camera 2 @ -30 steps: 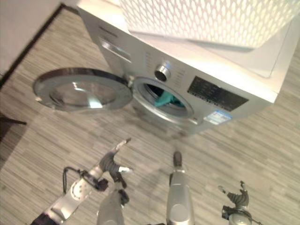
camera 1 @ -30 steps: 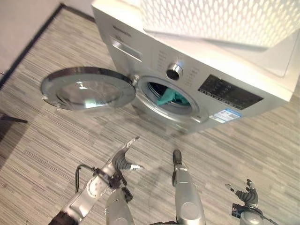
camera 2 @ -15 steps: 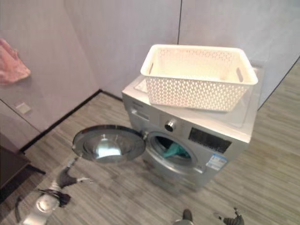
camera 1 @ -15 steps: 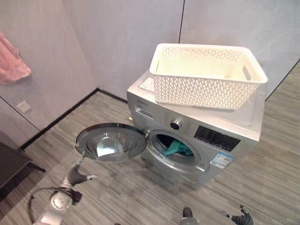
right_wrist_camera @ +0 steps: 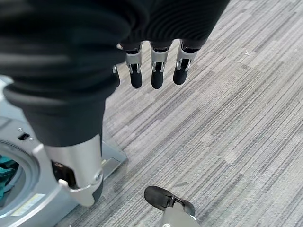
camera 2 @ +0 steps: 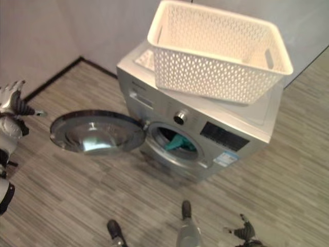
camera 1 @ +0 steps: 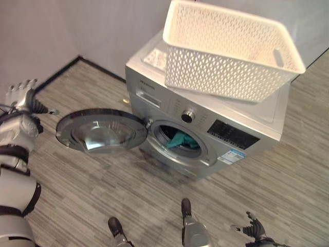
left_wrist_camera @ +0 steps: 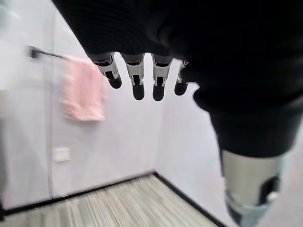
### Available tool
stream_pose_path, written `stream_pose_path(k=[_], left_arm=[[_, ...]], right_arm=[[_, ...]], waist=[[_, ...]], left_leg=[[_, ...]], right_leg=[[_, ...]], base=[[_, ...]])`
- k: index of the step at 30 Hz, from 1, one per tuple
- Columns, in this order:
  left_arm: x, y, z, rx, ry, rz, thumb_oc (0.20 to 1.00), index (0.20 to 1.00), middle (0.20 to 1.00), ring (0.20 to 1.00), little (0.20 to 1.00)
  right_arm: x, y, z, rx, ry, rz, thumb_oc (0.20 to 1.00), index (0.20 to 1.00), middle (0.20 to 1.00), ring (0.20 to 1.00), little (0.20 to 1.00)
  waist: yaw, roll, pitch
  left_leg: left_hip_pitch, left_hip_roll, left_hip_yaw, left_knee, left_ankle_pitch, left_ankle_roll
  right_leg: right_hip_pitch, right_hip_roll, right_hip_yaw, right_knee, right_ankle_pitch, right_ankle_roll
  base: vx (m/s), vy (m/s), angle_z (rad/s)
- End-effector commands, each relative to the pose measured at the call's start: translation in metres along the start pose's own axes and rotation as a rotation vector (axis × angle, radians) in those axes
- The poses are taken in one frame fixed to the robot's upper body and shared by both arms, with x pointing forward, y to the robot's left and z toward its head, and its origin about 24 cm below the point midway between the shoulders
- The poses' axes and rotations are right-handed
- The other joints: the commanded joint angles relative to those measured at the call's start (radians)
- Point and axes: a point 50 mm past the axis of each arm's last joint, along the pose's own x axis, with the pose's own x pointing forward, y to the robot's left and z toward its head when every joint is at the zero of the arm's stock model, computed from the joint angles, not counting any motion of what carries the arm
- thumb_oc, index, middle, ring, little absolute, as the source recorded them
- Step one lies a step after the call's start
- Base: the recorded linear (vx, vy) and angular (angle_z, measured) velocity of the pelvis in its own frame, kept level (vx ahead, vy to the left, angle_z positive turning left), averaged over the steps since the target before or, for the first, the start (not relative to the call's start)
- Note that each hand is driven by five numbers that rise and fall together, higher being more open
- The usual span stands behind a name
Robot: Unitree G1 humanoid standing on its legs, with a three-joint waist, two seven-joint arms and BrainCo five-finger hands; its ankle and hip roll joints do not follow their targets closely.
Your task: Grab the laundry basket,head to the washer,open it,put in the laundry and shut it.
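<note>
A white lattice laundry basket point(camera 1: 231, 49) rests on top of the silver washer point(camera 1: 205, 123). The washer's round door point(camera 1: 100, 131) stands swung wide open to the left. Teal laundry point(camera 1: 181, 140) lies inside the drum opening. My left hand point(camera 1: 20, 95) is raised at the far left, a little left of the door's outer edge, fingers straight and holding nothing; its fingers point(left_wrist_camera: 137, 75) point toward a wall. My right hand point(camera 1: 252, 230) hangs low at the bottom right, open and empty, with its fingers point(right_wrist_camera: 156, 71) over the floor beside the washer's corner.
Striped grey floor point(camera 1: 92, 195) stretches in front of the washer. Grey walls meet it behind and to the left along a dark skirting line point(camera 1: 56, 77). A pink towel point(left_wrist_camera: 83, 90) hangs on a wall rail.
The camera has tilted and shifted, so the whole scene moved. My left hand has risen from low by the floor to level with the open door's left edge. The door stays open.
</note>
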Motion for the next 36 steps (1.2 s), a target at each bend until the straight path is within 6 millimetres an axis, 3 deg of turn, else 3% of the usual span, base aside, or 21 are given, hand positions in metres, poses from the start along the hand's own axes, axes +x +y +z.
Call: stream_pose_path(k=[1,2,10,19,22,28,29,36], left_arm=[[0.010,0.046,-0.002,-0.258,0.075,0.116,1.000,1.000,1.000,1.000,1.000],[0.012,0.057,0.001,-0.304,0.090,0.130,1.000,1.000,1.000,1.000,1.000],[0.016,0.085,0.007,-0.486,0.137,0.200,1.000,1.000,1.000,1.000,1.000],[0.017,0.095,0.007,-0.449,0.118,0.197,1.000,1.000,1.000,1.000,1.000],[0.017,0.089,0.010,-0.434,0.106,0.179,1.000,1.000,1.000,1.000,1.000],[0.014,0.047,0.008,-0.330,0.109,0.020,1.000,1.000,1.000,1.000,1.000],[0.014,0.047,0.008,-0.330,0.109,0.019,1.000,1.000,1.000,1.000,1.000],[0.001,-0.009,-0.008,-0.041,0.150,-0.242,1.000,1.000,1.000,1.000,1.000]], right_arm=[[0.008,-0.008,0.023,0.045,-0.078,-0.009,1.000,1.000,1.000,1.000,1.000],[0.009,-0.006,0.034,0.066,-0.121,0.008,1.000,1.000,1.000,1.000,1.000],[0.006,-0.001,0.067,0.065,-0.266,0.059,1.000,1.000,1.000,1.000,1.000],[-0.003,-0.003,0.069,0.035,-0.316,0.095,1.000,1.000,1.000,1.000,1.000],[-0.004,-0.006,0.063,0.022,-0.302,0.091,1.000,1.000,1.000,1.000,1.000],[-0.003,-0.017,0.067,0.019,-0.319,0.065,1.000,1.000,1.000,1.000,1.000],[-0.003,-0.017,0.067,0.018,-0.319,0.065,1.000,1.000,1.000,1.000,1.000],[-0.002,-0.031,0.082,0.023,-0.373,0.034,1.000,1.000,1.000,1.000,1.000]], waist=[[-0.005,-0.020,0.051],[-0.011,-0.023,0.064],[-0.023,-0.030,0.092],[-0.039,-0.028,0.073],[-0.043,-0.026,0.065],[-0.053,-0.025,0.051],[-0.053,-0.025,0.051],[-0.070,-0.032,0.040]], left_leg=[[0.006,0.086,-0.066,0.190,-0.194,-0.038],[-0.031,0.084,-0.079,0.207,-0.192,-0.038],[-0.147,0.085,-0.123,0.271,-0.205,-0.035],[-0.210,0.080,-0.140,0.293,-0.218,-0.033],[-0.222,0.076,-0.146,0.294,-0.220,-0.032],[-0.241,0.070,-0.151,0.280,-0.211,-0.033],[-0.241,0.070,-0.152,0.280,-0.211,-0.033],[-0.271,0.077,-0.156,0.281,-0.210,-0.037]], right_leg=[[-0.080,-0.055,0.035,0.046,0.004,0.067],[-0.105,-0.052,0.036,0.045,0.014,0.067],[-0.177,-0.053,0.044,0.046,0.030,0.064],[-0.232,-0.053,0.048,0.052,0.040,0.065],[-0.242,-0.053,0.046,0.054,0.041,0.065],[-0.265,-0.050,0.047,0.053,0.044,0.065],[-0.265,-0.050,0.047,0.053,0.044,0.065],[-0.295,-0.033,0.052,0.058,0.045,0.060]], base=[[-0.04,-0.009,-0.02],[0.00,0.000,0.00],[-0.01,-0.003,0.06],[0.00,0.001,0.00],[0.00,0.000,0.00],[0.01,-0.001,-0.01],[-0.01,-0.006,-0.05],[0.00,-0.001,-0.01]])
